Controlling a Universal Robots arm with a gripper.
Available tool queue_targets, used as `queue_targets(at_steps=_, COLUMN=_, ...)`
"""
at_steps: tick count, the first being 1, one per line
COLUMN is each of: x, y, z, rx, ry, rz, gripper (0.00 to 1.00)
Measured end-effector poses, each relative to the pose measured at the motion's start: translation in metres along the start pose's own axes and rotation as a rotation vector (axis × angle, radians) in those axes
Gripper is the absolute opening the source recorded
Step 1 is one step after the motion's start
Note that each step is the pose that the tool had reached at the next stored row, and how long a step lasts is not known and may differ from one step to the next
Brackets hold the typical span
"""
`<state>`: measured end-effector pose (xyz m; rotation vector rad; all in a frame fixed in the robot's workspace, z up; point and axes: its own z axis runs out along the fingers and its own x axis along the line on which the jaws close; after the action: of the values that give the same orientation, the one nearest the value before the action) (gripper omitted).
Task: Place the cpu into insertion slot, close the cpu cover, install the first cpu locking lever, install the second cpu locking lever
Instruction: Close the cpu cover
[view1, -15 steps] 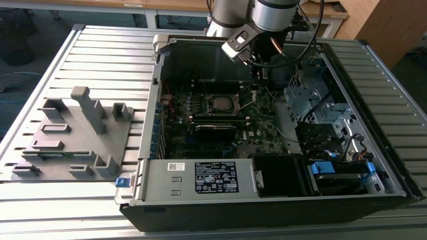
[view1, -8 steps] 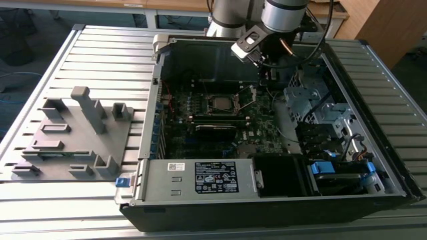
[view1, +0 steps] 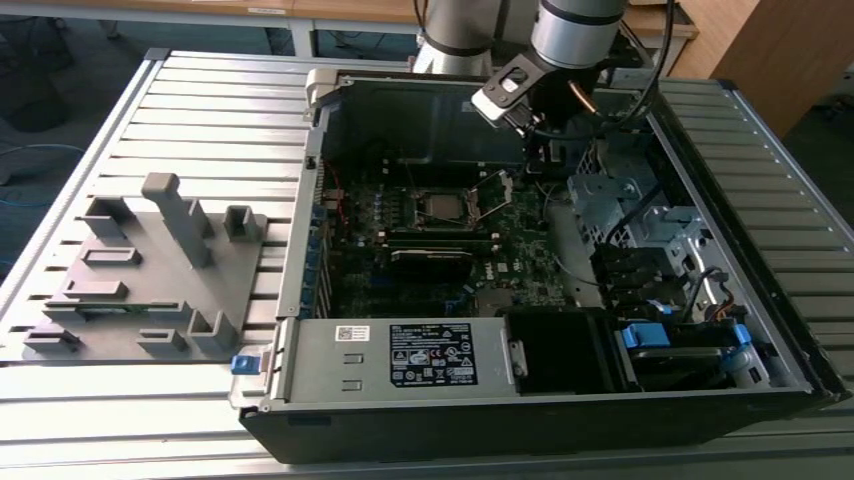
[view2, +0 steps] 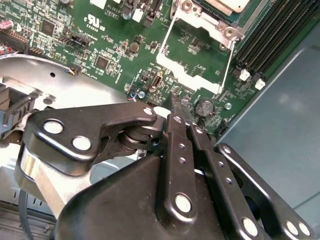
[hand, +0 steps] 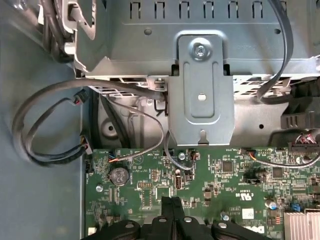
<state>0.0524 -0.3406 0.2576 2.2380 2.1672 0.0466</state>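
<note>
- Nearest the lens in both wrist views are the black linkages of the jaws. The fingertips (view2: 176, 119) are pressed together with nothing between them, forming one narrow point that suits nudging thin metal rather than carrying.
- That point hangs low over the green motherboard (hand: 150, 190), near the lower edge of the cpu cover (view2: 187, 76) and close to a coin cell (view2: 204, 106). Whether it touches anything cannot be told.
- The cpu (view2: 226, 4) appears to lie flat in the insertion slot (view2: 217, 22), its pale top framed by the silvery rim, so the placing step looks done.
- The cpu cover is swung up and away from the slot, with board showing through its square window. This is why the chip lies bare.
- A thin wire locking lever (view2: 228, 62) runs along the cover's side and is unlatched, by my reading.
- Further out are black memory strips (view2: 270, 30) beside the slot, plus a steel bracket (hand: 201, 85) and looped cables (hand: 45, 105) at the board's edge.
- In the exterior view the arm reaches down into the open computer case (view1: 315, 100). The case lies on its side on the slatted bench (view1: 200, 100) so the board faces up.
- A grey fixture tray (view1: 134, 290) rests at the exterior view's left, well apart from the work.
</note>
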Motion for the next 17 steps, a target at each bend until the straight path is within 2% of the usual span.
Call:
queue_targets(at_steps=7, x=0.0, y=-0.0003, z=0.01, rx=0.0, ry=0.0, rz=0.0, gripper=0.1)
queue_targets(at_steps=12, x=0.0, y=-0.0008, z=0.0111, rx=0.0, ry=-0.0001, rz=0.0, gripper=0.1)
queue_targets(at_steps=17, x=-0.0002, y=-0.0064, z=0.0113, rx=0.0, ry=0.0001, rz=0.0, gripper=0.1)
